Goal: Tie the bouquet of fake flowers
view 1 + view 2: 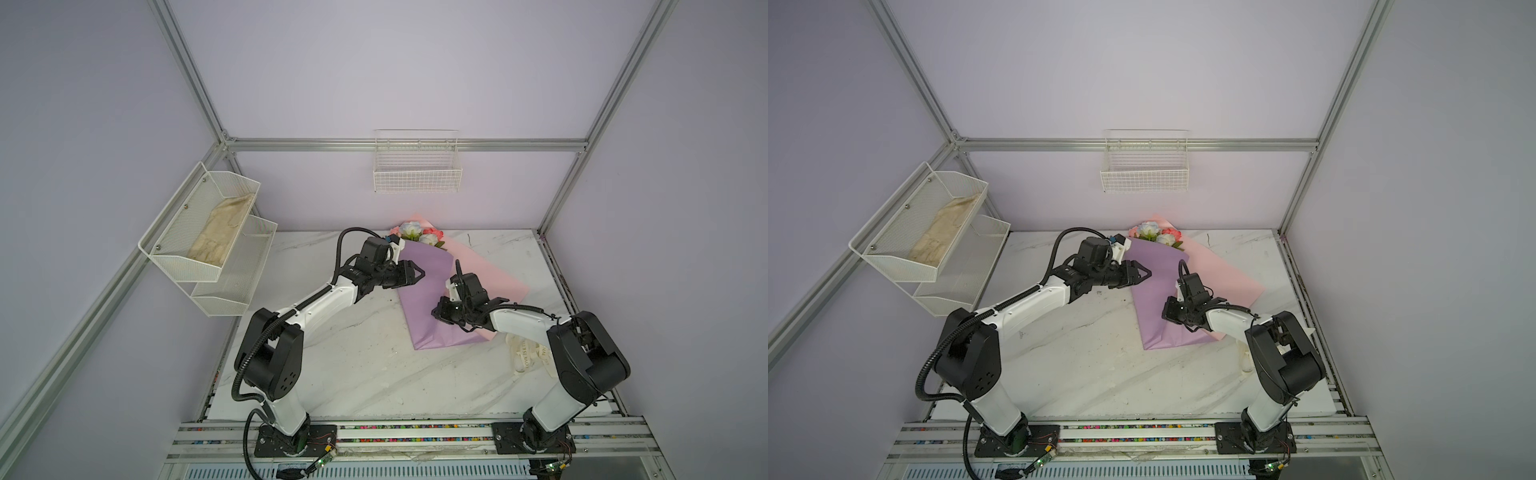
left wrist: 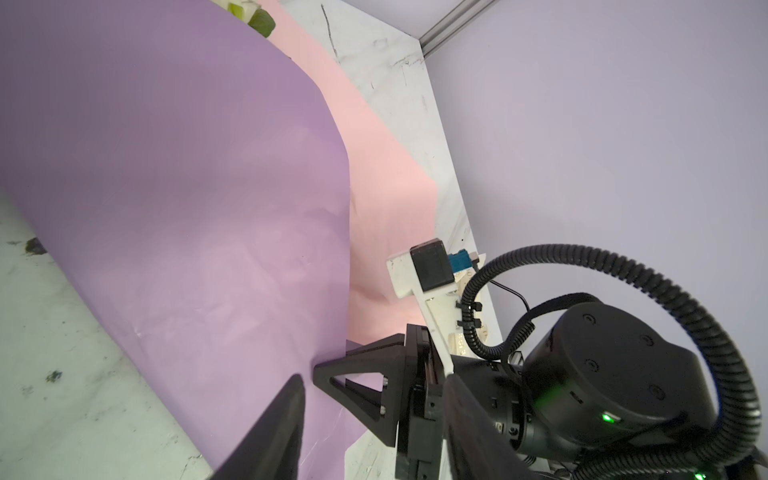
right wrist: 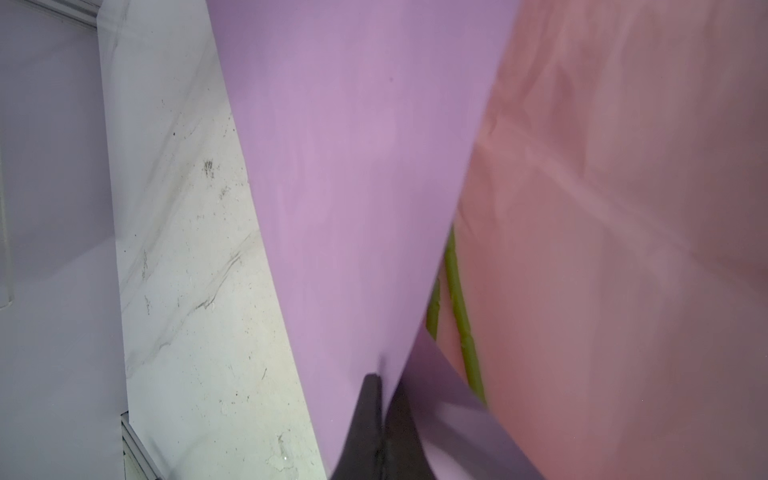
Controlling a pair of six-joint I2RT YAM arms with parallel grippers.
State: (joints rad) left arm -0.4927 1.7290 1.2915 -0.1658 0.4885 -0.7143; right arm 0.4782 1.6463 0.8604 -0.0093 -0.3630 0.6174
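Note:
The bouquet of fake flowers lies at the back middle of the marble table, with pale blue, pink and cream blooms (image 1: 417, 235) (image 1: 1154, 233) towards the wall. Its lilac wrap paper (image 1: 428, 303) (image 1: 1152, 307) (image 2: 187, 187) is folded over the pink inner side (image 1: 490, 274) (image 2: 386, 174). My right gripper (image 1: 435, 311) (image 1: 1165, 312) (image 3: 380, 382) is shut on the lilac paper's edge, and green stems (image 3: 457, 299) show beside it. My left gripper (image 1: 419, 273) (image 1: 1145, 274) (image 2: 374, 376) hovers open over the paper's left side, holding nothing.
A cream ribbon (image 1: 530, 353) (image 1: 1246, 361) with printed letters lies under my right arm near the table's right edge. A white wire basket (image 1: 417, 170) hangs on the back wall. Mesh shelves (image 1: 195, 257) on the left wall hold a cream cloth (image 1: 220, 232).

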